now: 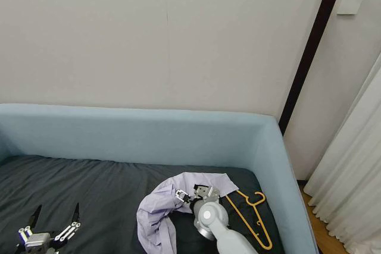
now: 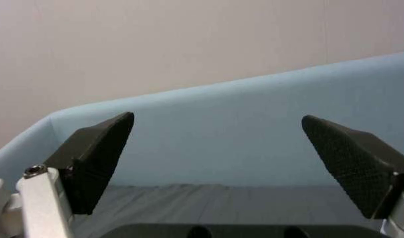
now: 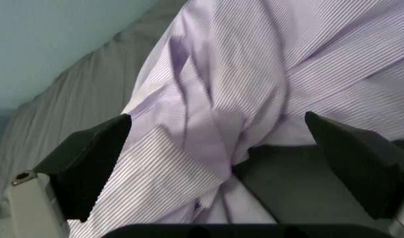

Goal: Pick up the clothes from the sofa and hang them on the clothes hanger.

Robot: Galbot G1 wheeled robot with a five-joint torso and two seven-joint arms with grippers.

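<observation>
A lilac striped shirt lies crumpled on the dark sofa seat, right of centre. An orange clothes hanger lies flat just right of it. My right gripper hovers open directly over the shirt's upper part, one finger on each side of a fold. In the right wrist view the striped shirt lies close beneath the spread fingers. My left gripper is open high above the front left of the seat, far from the shirt, facing the light-blue backrest.
The sofa has a light-blue backrest and a right armrest. A plain wall rises behind. A dark door frame and a white curtain stand to the right, past the armrest.
</observation>
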